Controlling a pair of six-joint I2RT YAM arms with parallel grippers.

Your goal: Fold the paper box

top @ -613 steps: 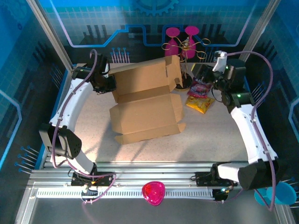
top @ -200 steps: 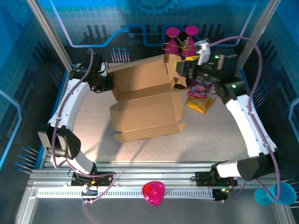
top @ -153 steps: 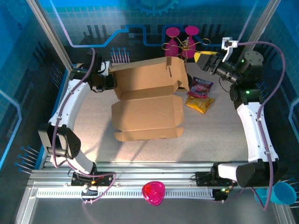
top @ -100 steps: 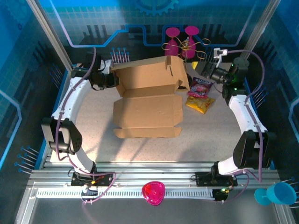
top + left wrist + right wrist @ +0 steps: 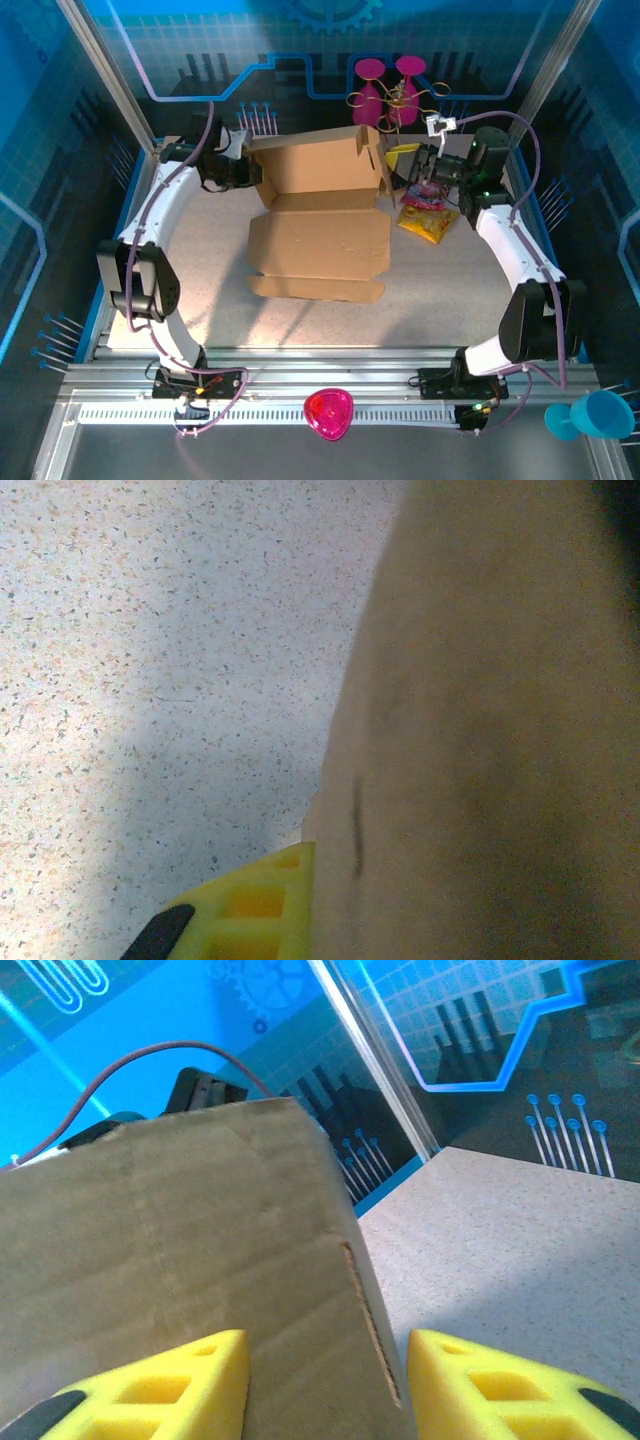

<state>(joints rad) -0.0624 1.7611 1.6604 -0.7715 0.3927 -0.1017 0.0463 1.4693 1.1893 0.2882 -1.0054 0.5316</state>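
Our left claw (image 5: pixel 250 171) clamps the paper box (image 5: pixel 320 245); its raised panel's edge sits just in front of our right claw (image 5: pixel 328 1360), jaws parted. Most folds remain, we judge.

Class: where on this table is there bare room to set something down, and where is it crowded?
Free: the near strip of table between the box and the rail; the patch between box and left arm; the near-right corner. Crowded: far right, around the snack bags and right end effector.

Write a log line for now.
left gripper: shut on box | right gripper: open at box's right edge | box: back panel raised
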